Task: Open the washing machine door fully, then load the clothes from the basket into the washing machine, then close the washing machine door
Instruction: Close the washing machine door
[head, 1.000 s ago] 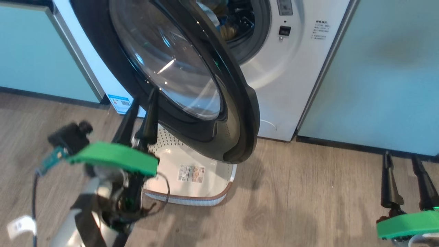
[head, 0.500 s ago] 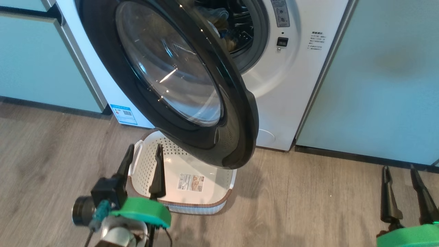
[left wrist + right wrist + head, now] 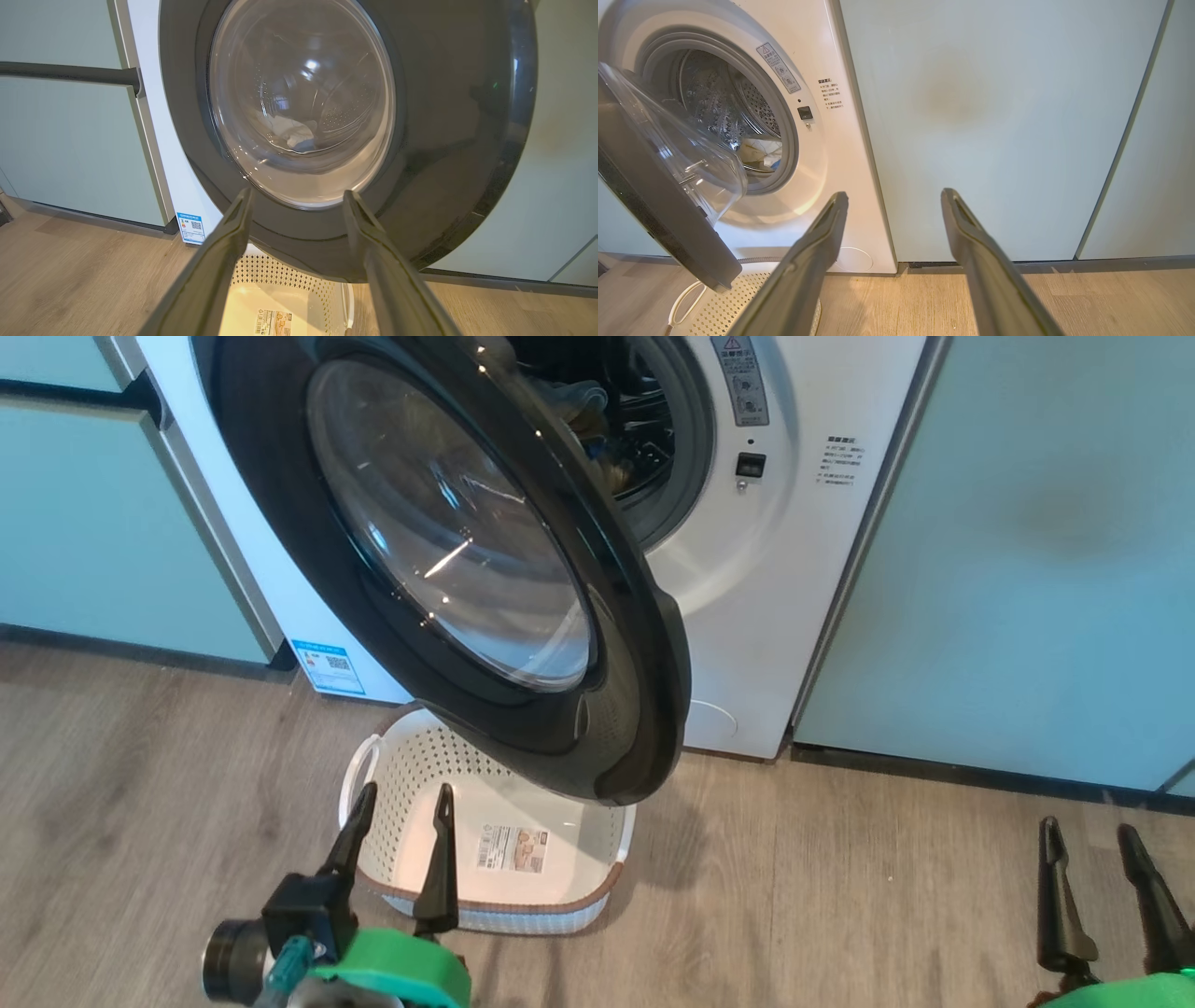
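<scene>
washing machine [image 3: 756, 616]: white front-loader filling the head view from 11 to 1 o'clock, standing between pale green cabinets [image 3: 1027, 569]; its grey-rimmed drum mouth shows at 12 o'clock
door [image 3: 448, 569]: round and glossy black with a clear glass bowl, hinged on the machine's left side; it stands swung partway out at an angle, its free edge reaching down toward 6 o'clock in the head view and its lower edge hanging over the far half of the basket
clothes [image 3: 761, 156]: cream cloth with a bit of blue, lying low inside the steel drum, at 9 o'clock in the right wrist view, just behind the door's glass bowl
basket [image 3: 579, 887]: cream with perforated sides and a brown rim, on the floor [image 3: 840, 896] right in front of the machine, between 6 and 7 o'clock in the head view; a label [image 3: 512, 849] shows on its bare base
left gripper [image 3: 406, 791]: at 7 o'clock in the head view, fingers spread wide and holding nothing; the tips sit over the basket's near left corner and point toward the door, apart from it
right gripper [image 3: 1089, 827]: at 4 o'clock in the head view, fingers spread wide and empty, over the floor, well apart from the machine, pointing at the cabinet on the machine's right
sticker [image 3: 327, 667]: small and blue, at the machine's lower left corner, near 9 o'clock in the head view
</scene>
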You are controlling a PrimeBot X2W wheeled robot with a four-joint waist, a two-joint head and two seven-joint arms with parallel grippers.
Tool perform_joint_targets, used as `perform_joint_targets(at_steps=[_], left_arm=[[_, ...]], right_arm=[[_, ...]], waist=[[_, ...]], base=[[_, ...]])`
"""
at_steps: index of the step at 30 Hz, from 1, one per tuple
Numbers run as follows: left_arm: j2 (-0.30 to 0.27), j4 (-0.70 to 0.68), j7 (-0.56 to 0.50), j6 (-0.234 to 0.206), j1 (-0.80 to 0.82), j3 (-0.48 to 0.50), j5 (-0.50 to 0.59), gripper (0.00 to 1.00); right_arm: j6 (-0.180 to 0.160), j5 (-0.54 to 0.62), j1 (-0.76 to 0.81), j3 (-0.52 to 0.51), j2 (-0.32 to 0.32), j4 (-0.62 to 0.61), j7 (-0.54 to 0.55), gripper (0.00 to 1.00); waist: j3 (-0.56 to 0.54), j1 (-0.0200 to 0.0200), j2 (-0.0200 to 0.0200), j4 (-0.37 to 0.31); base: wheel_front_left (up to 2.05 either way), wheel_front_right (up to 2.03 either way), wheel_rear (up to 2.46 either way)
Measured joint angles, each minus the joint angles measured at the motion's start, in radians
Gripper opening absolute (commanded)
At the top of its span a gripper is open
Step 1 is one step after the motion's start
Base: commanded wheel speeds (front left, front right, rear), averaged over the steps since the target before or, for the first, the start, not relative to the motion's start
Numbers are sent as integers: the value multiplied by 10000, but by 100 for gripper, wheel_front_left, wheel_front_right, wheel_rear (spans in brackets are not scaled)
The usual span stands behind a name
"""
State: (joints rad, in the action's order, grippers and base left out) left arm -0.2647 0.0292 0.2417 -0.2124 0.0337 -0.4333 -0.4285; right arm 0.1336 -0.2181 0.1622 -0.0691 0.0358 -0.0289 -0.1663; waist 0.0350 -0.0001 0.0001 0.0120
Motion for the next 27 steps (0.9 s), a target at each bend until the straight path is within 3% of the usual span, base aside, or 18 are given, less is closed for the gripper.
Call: perform_joint_targets(at_steps=[22,23,24,25,26,27], left_arm=[[-2,109,0,2,-16,-226,-42,100],[-2,119,0,2,-15,-232,-40,100],[-6,146,0,2,-13,-234,-40,100],[-4,165,0,2,-13,-234,-42,100],[-4,173,0,-2,-11,-234,-40,100],[-6,213,0,-6,-6,-238,-31,100]], right_arm=[[0,0,18,6,-8,-79,100,100],[0,2,18,6,-8,-81,102,96],[0,0,18,4,-10,-90,134,78],[0,0,18,2,-10,-96,178,49],[0,0,18,2,-10,-96,186,31],[0,0,17,2,-10,-96,192,3]], waist=[[-98,1,0,-11],[-93,1,0,-12],[-73,0,0,-7],[-52,1,0,3],[-33,1,0,11],[-16,1,0,17]], base=[[0,0,0],[0,0,0],[0,0,0],[0,0,0],[0,0,0],[0,0,0]])
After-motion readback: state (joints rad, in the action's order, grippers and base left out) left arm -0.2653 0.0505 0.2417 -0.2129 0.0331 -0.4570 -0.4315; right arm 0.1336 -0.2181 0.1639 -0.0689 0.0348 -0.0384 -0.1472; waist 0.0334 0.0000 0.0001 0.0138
